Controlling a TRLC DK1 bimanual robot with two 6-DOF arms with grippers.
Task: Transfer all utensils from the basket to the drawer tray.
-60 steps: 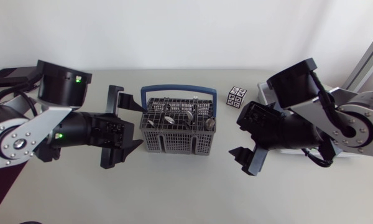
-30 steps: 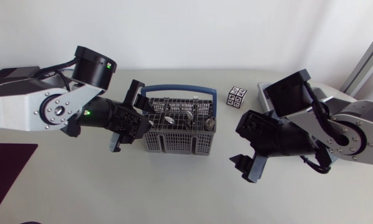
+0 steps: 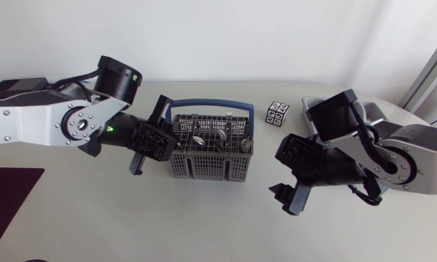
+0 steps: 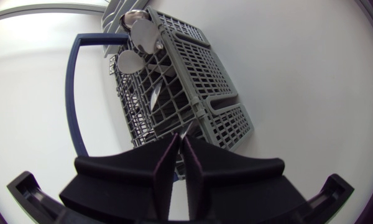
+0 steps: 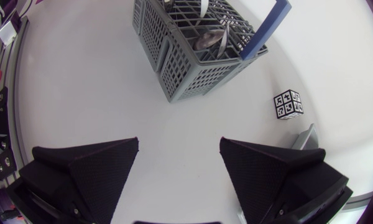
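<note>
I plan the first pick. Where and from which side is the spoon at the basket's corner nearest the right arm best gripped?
Probably grip the spoon at its bowl, coming straight down from above: only the bowl stands out of the basket; its handle is down inside the grid, and the walls block the sides.

The head camera looks steeply down on the table [image 3: 204, 225]; the left wrist camera hangs close over the basket [image 4: 202, 81]; the right wrist camera faces that same basket from farther off.
</note>
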